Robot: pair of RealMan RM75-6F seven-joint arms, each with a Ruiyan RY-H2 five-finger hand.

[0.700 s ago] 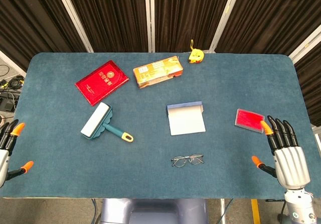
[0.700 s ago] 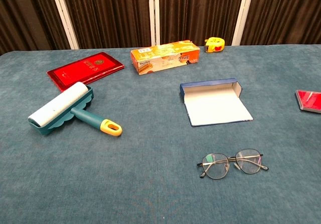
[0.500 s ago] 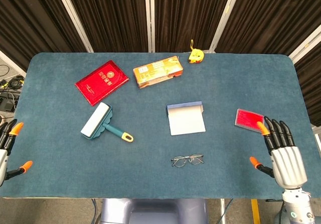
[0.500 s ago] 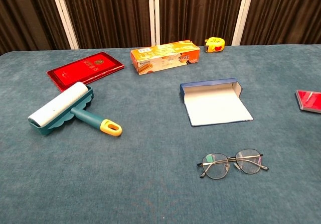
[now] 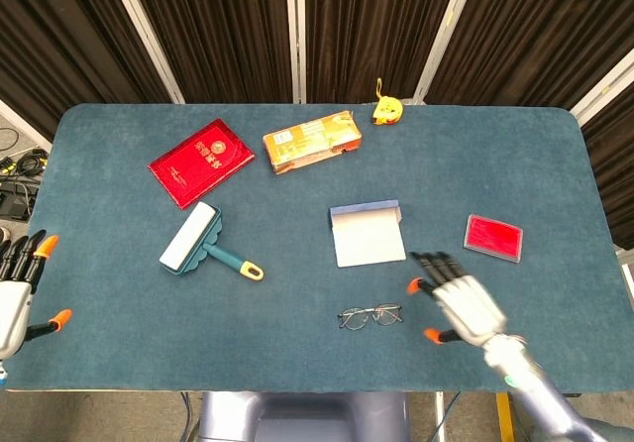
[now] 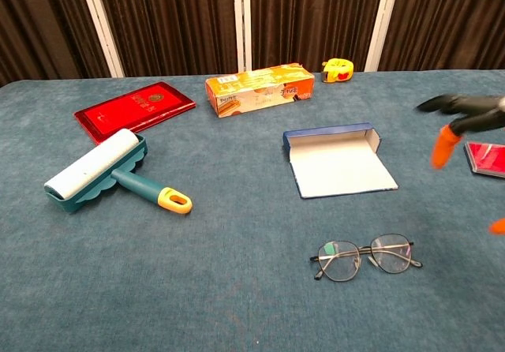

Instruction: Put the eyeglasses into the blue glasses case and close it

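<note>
Thin-rimmed eyeglasses [image 5: 369, 316] [image 6: 365, 257] lie folded on the blue cloth near the front edge. Just behind them sits the blue glasses case [image 5: 367, 234] [image 6: 339, 161], its lid open and the white lining facing up. My right hand [image 5: 461, 306] [image 6: 465, 123] hovers to the right of the eyeglasses, fingers spread, holding nothing and touching nothing. At the far left edge of the head view my left hand [image 5: 20, 291] is open and holds nothing; the chest view does not show it.
A teal lint roller [image 5: 205, 245] [image 6: 110, 174] lies left of centre. A red booklet [image 5: 201, 162], an orange carton [image 5: 311, 141] and a yellow tape measure [image 5: 387, 111] sit toward the back. A small red box [image 5: 493, 237] [image 6: 488, 159] lies right of the case.
My right hand has swung left from the table's right edge to just beside the eyeglasses and now shows in the chest view. The left hand has barely shifted.
</note>
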